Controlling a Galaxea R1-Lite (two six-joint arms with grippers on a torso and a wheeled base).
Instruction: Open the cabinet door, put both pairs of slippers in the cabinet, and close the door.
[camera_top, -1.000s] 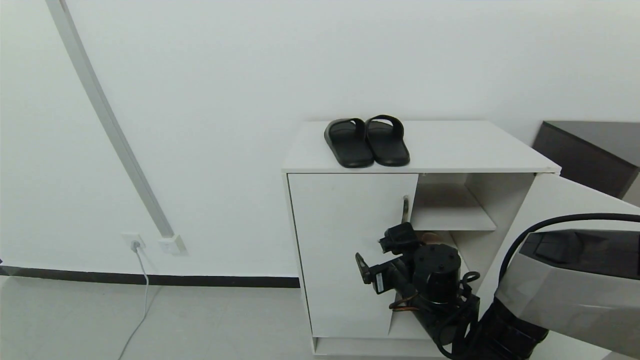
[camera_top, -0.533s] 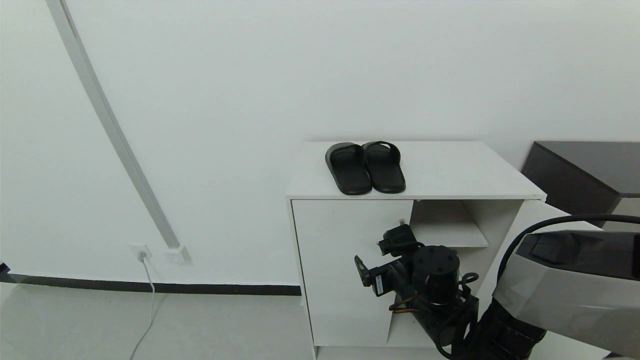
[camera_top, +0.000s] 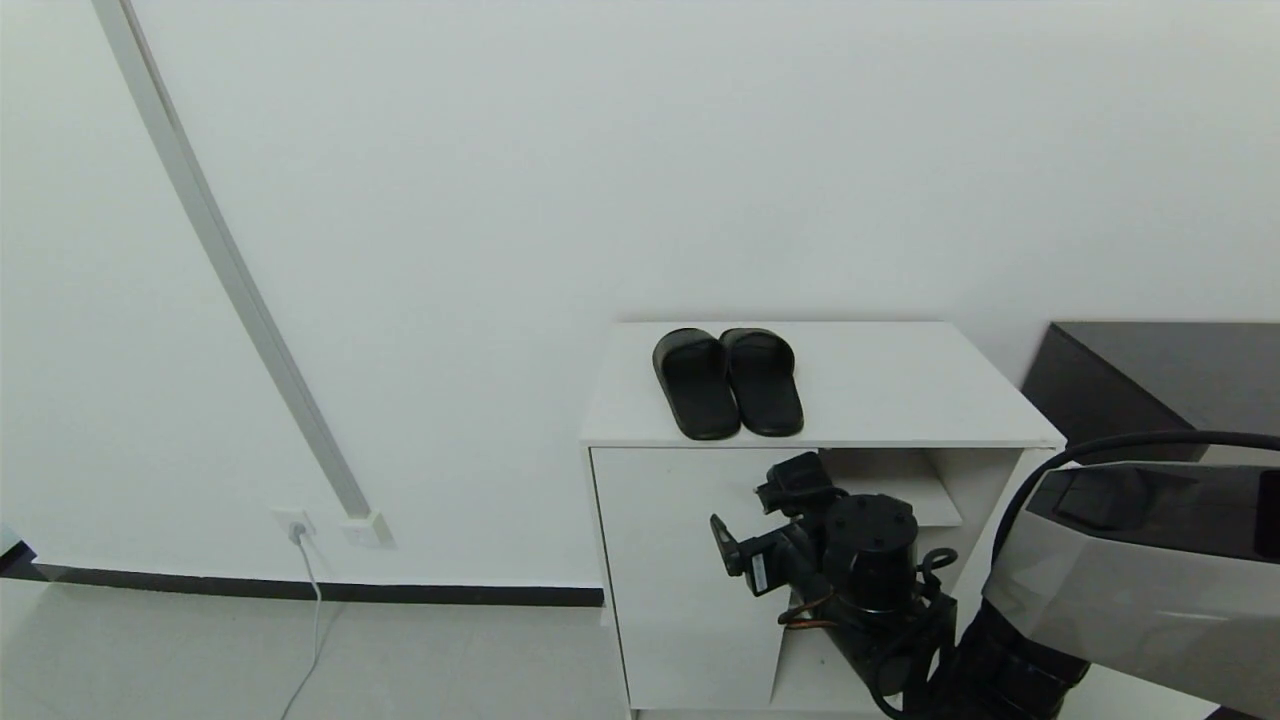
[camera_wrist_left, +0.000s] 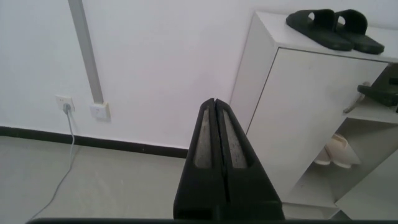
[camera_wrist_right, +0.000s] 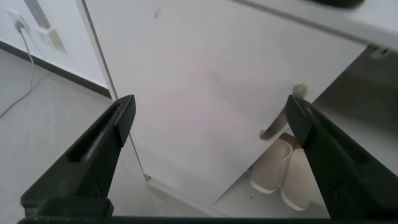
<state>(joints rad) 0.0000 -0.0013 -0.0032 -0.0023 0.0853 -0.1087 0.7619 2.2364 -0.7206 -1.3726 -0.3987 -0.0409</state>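
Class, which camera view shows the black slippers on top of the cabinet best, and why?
The head view: both black slippers lie whole, side by side, seen from above on the cabinet. The left wrist view shows them side-on; the right wrist view catches just a dark sliver.

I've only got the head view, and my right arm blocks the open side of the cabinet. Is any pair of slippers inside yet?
Observer: Yes. Both wrist views show pale slippers lying low inside the cabinet, on its open side.
Operator: Is the right pincer open or shut?
Observer: Open. The right pincer has its fingers spread wide and faces the left door, with the handle near one finger.
Operator: And the left pincer?
Observer: The left pincer is shut, with nothing between its fingers.
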